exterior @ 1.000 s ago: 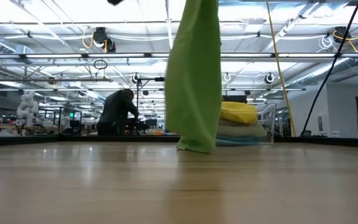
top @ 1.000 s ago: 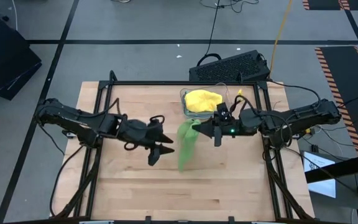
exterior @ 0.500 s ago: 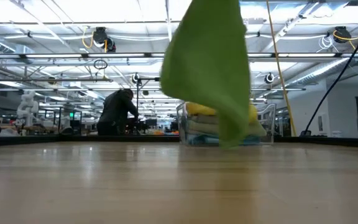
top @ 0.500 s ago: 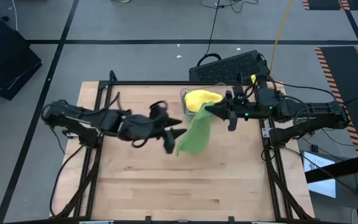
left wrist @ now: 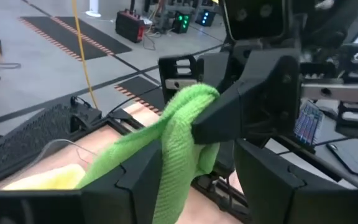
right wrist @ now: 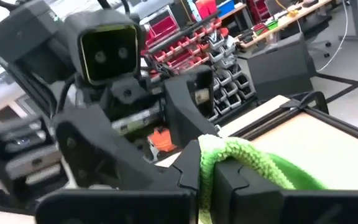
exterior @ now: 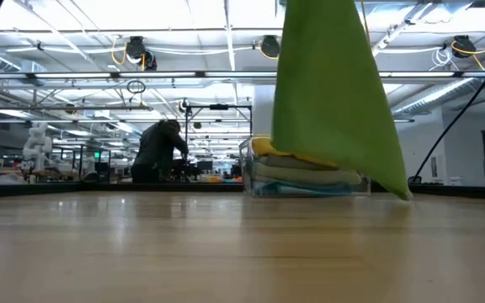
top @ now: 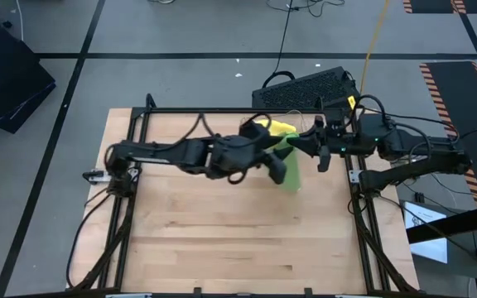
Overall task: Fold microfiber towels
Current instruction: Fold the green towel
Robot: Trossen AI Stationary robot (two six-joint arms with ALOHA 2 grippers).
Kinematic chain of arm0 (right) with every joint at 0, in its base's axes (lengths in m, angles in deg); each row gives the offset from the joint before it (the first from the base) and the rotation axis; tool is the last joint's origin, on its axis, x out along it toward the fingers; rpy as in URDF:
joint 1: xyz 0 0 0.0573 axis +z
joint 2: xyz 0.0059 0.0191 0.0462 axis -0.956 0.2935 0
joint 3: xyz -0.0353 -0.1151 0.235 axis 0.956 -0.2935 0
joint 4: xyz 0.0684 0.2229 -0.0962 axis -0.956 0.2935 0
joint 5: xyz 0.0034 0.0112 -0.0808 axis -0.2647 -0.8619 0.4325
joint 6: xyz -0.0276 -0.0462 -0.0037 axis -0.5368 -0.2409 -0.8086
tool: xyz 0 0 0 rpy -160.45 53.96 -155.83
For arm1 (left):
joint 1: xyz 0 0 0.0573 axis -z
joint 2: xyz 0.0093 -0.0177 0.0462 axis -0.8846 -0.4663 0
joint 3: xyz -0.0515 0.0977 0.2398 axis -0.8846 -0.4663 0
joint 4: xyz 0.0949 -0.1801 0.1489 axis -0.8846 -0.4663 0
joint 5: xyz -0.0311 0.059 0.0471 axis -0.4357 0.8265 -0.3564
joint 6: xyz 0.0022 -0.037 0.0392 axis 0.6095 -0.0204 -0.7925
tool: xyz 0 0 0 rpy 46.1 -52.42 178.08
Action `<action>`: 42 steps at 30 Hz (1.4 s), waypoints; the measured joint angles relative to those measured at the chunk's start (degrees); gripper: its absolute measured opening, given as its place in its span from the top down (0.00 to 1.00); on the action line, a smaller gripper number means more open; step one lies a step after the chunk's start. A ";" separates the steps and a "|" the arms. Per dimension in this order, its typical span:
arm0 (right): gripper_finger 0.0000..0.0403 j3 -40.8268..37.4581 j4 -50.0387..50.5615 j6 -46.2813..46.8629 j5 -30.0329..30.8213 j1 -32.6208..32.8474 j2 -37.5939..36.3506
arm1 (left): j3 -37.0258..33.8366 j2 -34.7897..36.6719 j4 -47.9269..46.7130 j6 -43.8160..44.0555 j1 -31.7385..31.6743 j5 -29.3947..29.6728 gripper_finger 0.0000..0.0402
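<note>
Both tools meet over the far middle of the wooden surface point(top: 222, 240): the right tool point(top: 293, 143) is clenched on the top edge of the bright green towel point(top: 291, 170), and the left tool point(top: 277, 162), fingers spread, straddles the same bunched cloth just beside it. From there the towel hangs free, its low corner close above the surface. Behind it, at the far edge, the clear bin point(exterior: 310, 181) holds a stack of towels with the yellow towel point(exterior: 297, 154) on top.

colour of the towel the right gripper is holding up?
Bright green towel, pinched by the right gripper; shows best in the low view.
</note>
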 joint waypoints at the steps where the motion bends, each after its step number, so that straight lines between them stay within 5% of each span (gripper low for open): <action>1: 0.99 0.00 0.20 -0.03 0.01 -0.01 -0.23 | 0.92 -0.95 -0.01 0.73 0.00 0.02 0.50; 42: 0.98 0.00 8.53 1.70 -3.01 0.10 -2.98 | 2.96 -3.77 -0.50 7.52 0.98 2.30 0.50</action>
